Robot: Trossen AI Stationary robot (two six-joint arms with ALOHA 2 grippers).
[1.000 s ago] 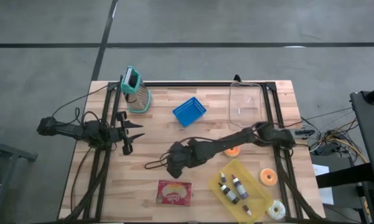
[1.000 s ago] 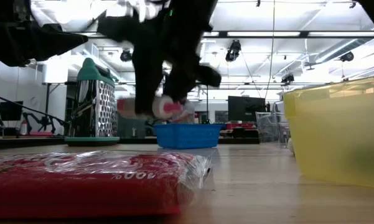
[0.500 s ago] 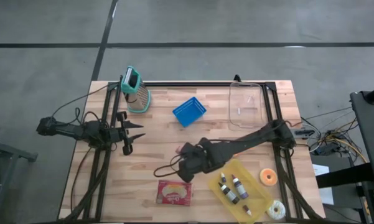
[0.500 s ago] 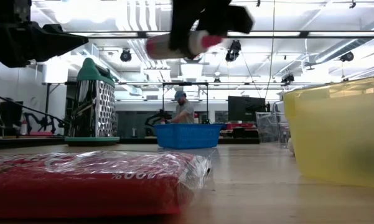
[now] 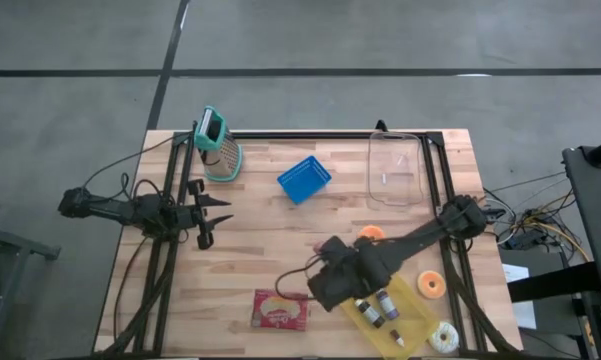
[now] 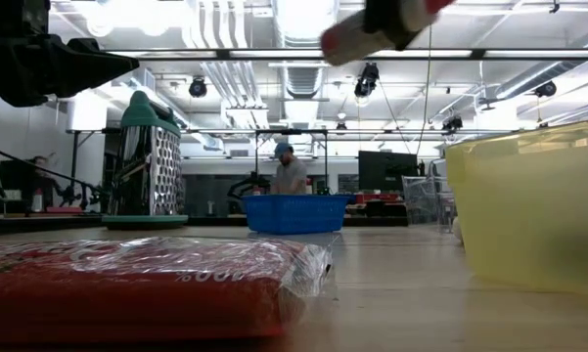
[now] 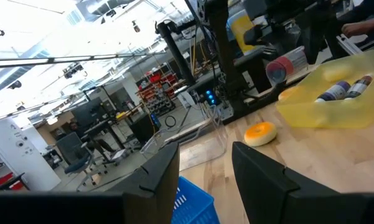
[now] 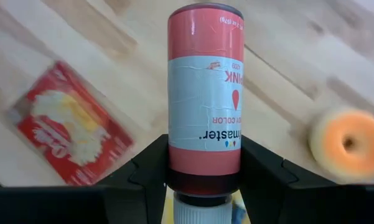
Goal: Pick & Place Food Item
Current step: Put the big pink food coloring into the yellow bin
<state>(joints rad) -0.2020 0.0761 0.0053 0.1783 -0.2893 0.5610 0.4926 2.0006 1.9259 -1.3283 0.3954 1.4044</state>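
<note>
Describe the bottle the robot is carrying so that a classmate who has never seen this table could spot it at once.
Start at the yellow tray near the table's front right corner. Just beside its inner end hangs the right hand, shut on a small bottle, held up off the table. Unlike the bottles lying in the tray, this one has a pink body with a white label band.

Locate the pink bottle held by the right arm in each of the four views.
High view: hidden under the right pincer, beside the yellow tray.
Low view: pink bottle at the top edge, tilted in the air.
Left wrist view: small, far off, above the yellow tray, at.
Right wrist view: centre, at, clamped between the fingers.
Shared landmark: the orange donut.
</note>
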